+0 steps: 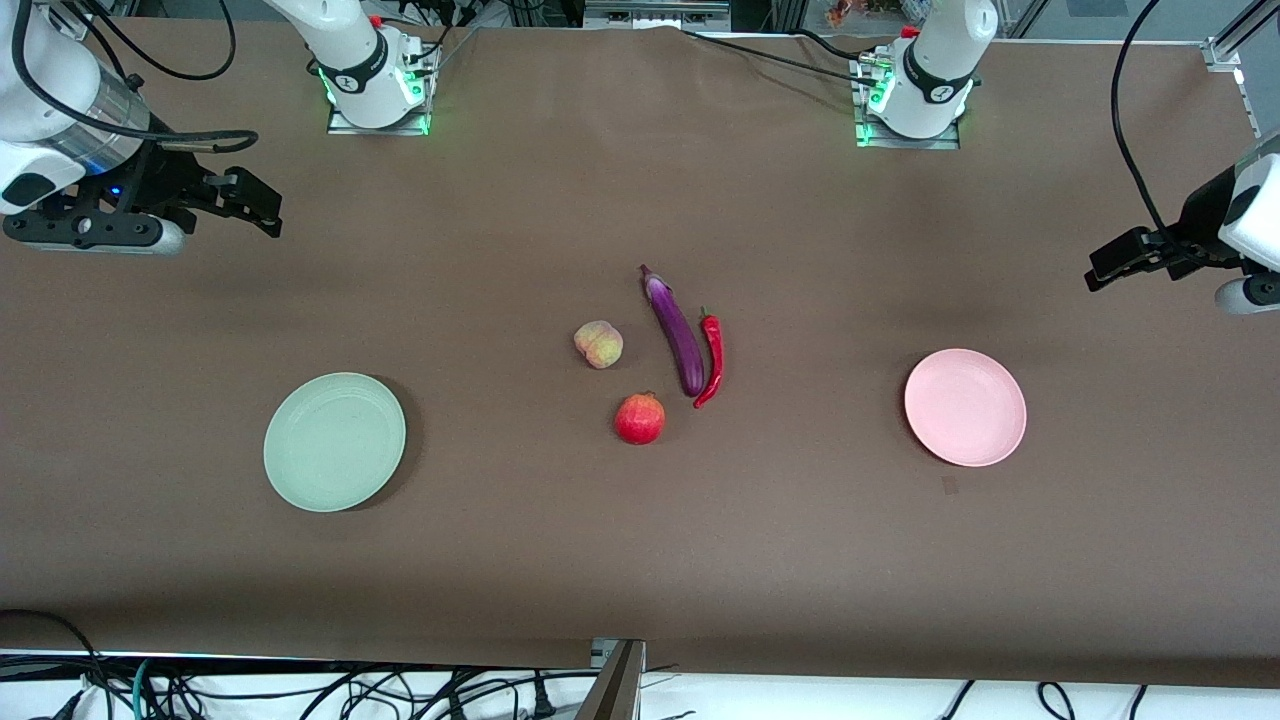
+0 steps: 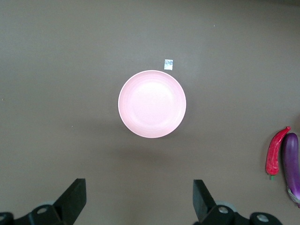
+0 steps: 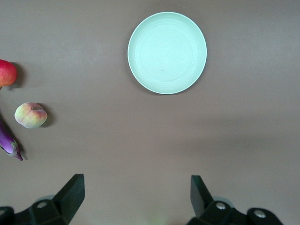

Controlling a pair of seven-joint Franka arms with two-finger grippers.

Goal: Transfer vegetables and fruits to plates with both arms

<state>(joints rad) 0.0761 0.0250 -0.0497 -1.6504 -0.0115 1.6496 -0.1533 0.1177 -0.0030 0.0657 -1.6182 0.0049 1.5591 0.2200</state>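
The purple eggplant (image 1: 676, 335) lies mid-table with the red chili (image 1: 712, 358) beside it. The peach (image 1: 598, 344) sits beside the eggplant, toward the right arm's end. The red fruit (image 1: 639, 418) is nearer the front camera. The mint plate (image 1: 334, 441) lies toward the right arm's end, the pink plate (image 1: 965, 406) toward the left arm's end; both hold nothing. My right gripper (image 1: 262, 208) is open and empty over bare table; its wrist view (image 3: 137, 194) shows the mint plate (image 3: 167, 52), peach (image 3: 30, 115) and red fruit (image 3: 6, 73). My left gripper (image 1: 1105, 265) is open and empty; its wrist view (image 2: 139, 197) shows the pink plate (image 2: 152, 104), chili (image 2: 275, 151) and eggplant (image 2: 291, 164).
The two arm bases (image 1: 375, 85) (image 1: 915, 90) stand along the table's edge farthest from the front camera. A small pale tag (image 2: 168, 64) lies on the brown cloth beside the pink plate. Cables (image 1: 300, 690) hang below the table's front edge.
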